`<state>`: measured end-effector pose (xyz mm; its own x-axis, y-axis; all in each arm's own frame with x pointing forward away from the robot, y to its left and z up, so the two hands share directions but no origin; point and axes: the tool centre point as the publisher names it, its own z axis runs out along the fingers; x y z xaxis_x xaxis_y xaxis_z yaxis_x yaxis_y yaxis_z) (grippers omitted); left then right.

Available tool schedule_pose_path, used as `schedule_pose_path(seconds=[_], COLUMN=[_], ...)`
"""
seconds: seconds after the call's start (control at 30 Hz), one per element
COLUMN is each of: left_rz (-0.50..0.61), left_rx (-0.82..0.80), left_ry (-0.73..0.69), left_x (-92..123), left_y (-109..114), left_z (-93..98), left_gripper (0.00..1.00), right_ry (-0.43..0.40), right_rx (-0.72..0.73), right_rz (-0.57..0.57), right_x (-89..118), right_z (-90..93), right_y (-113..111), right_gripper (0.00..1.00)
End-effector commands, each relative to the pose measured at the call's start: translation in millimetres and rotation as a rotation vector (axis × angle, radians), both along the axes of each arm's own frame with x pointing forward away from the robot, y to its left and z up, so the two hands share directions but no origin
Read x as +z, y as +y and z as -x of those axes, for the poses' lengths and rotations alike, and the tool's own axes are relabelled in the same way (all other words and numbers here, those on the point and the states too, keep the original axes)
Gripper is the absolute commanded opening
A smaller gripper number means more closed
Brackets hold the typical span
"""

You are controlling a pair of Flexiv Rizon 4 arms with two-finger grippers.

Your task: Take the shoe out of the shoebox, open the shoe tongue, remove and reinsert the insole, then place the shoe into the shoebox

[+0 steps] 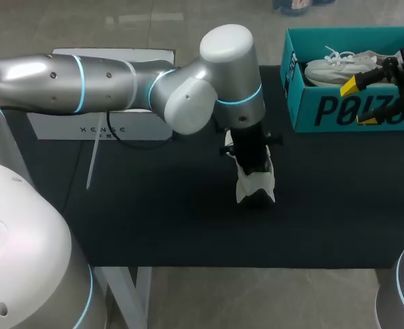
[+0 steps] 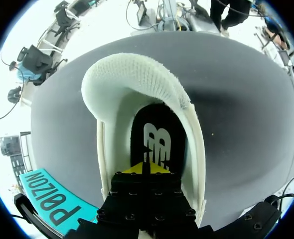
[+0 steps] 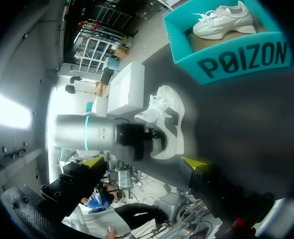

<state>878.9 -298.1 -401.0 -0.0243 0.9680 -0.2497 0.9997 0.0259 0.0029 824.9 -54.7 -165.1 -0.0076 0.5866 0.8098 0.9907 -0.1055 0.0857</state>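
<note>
Status: one shoe (image 1: pixel 255 186) is out of the shoebox (image 1: pixel 339 110) and stands on the table (image 1: pixel 161 219), well apart from the box's printed wall. A second shoe (image 1: pixel 335 67) lies inside the box.

My left gripper (image 2: pixel 146 169) is down inside the shoe's opening. Its yellow tips are drawn together over the heel end of the black insole (image 2: pixel 154 142). I cannot tell whether they pinch the insole or only rest on it. The mesh heel collar arches up ahead of the fingers, and I judge the tongue step done. The insole lies flat in the shoe. Whether it is yet to be lifted or already put back, the pictures do not show. Returning the shoe to the box is outstanding.

My right gripper (image 3: pixel 143 163) hangs high above the table, fingers spread wide, holding nothing.

Clearance: bare table lies between shoe and shoebox, giving room for the carry. The box walls stand up, so the shoe must go over the rim and beside the second shoe. A white box (image 1: pixel 99 127) sits far from the shoebox, beyond my left arm.
</note>
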Motion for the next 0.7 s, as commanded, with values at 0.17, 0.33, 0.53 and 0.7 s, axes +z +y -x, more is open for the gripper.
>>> schedule_pose_path(seconds=[0.17,0.33,0.53,0.7], left_rz=[-0.015,-0.034,-0.051,-0.067], left_rx=[0.012,0.019,0.037,0.05], left_ry=[0.01,-0.022,-0.037,-0.047], left_x=[16,18,16,16], left_y=[6,8,12,16], left_z=[-13.8,-25.8,-33.9,-36.7], left_gripper=[0.19,0.0,0.0,0.65], right_ry=[0.001,0.001,0.001,0.001], right_rx=[-0.001,-0.001,-0.001,-0.001], right_rz=[0.002,0.002,0.002,0.002], right_x=[0,0,0,0], right_z=[0.1,0.1,0.1,0.1], right_y=[0,0,0,0], right_gripper=[1.0,1.0,1.0,1.0])
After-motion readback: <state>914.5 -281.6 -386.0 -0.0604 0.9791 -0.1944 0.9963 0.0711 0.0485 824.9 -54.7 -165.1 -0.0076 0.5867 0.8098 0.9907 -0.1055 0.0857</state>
